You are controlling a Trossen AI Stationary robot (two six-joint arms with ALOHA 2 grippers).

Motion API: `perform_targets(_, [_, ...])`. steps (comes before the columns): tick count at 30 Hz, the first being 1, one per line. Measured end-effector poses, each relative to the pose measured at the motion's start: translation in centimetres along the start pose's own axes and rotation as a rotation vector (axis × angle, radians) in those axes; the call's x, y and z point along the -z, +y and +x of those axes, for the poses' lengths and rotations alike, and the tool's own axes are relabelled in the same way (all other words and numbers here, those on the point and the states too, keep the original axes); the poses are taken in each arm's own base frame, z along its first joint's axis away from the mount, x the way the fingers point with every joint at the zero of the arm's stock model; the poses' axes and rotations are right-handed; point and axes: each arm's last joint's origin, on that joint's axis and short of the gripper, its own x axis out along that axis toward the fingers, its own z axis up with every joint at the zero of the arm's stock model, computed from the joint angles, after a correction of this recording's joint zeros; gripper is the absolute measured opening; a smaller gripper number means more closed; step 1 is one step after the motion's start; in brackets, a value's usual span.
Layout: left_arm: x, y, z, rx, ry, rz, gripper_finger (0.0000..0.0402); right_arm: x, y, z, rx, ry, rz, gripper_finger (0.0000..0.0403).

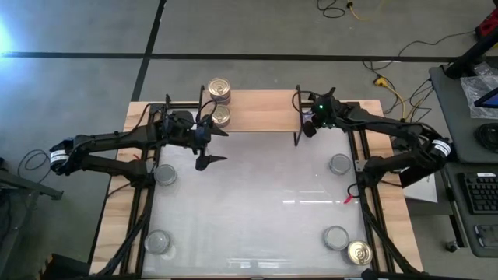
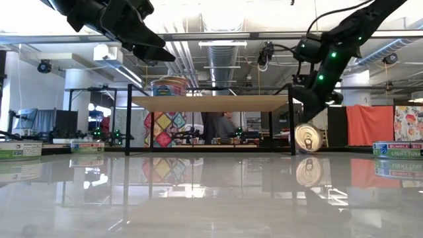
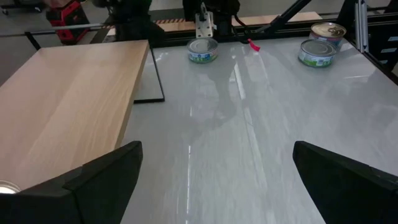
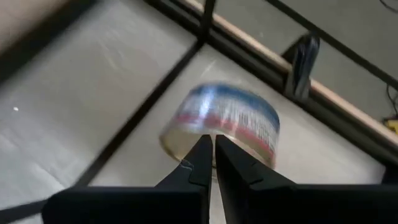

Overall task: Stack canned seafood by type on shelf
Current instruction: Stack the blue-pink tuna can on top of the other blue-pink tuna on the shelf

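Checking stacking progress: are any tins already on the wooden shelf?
Yes, the high view shows three gold-lidded tins on the left end of the shelf.

High view straight down on the whole desk (image 1: 257, 210), low view level across it, wrist views close along each arm, all sharing the shelf (image 1: 257, 111)

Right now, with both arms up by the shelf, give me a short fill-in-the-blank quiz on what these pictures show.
1. The left gripper has its fingers ____.
2. The right gripper has its fingers ____.
3. The gold-lidded tins standing on the shelf number ____.
4. The tin lying on its side by the shelf's leg shows a ____-coloured lid.

Missing words: open; shut; three; gold
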Motion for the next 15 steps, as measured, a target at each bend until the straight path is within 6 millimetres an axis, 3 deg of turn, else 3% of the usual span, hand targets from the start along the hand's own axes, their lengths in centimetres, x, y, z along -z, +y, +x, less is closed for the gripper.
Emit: perform_targets(15, [0.0,0.0,0.0,0.000,0.000,-0.022,0.0400,-0.5,-0.7,-1.1,0.033,-0.016,-0.279,0.0027])
